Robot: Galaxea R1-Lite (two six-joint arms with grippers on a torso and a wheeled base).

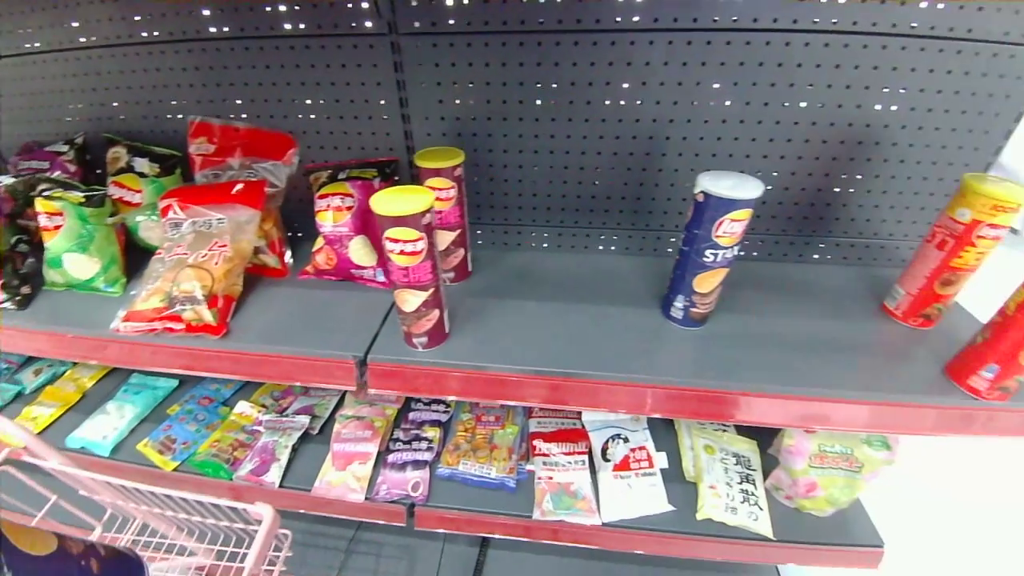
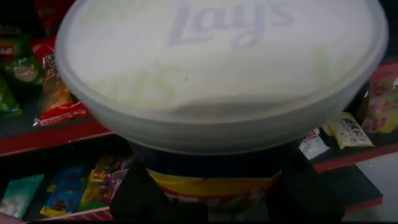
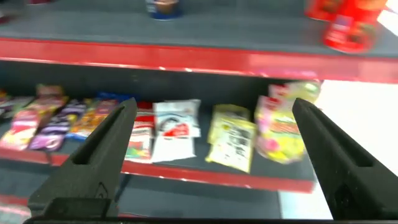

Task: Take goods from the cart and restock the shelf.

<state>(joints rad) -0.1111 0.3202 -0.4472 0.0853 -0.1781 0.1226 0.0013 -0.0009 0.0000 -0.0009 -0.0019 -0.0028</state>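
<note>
White-lidded chip can gripped between jaws; stocked shelves behind.

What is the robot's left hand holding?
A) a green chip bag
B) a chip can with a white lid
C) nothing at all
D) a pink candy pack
B: the left wrist view shows the left hand clamped on both sides of a chip can with a white lid, right up close.
</note>
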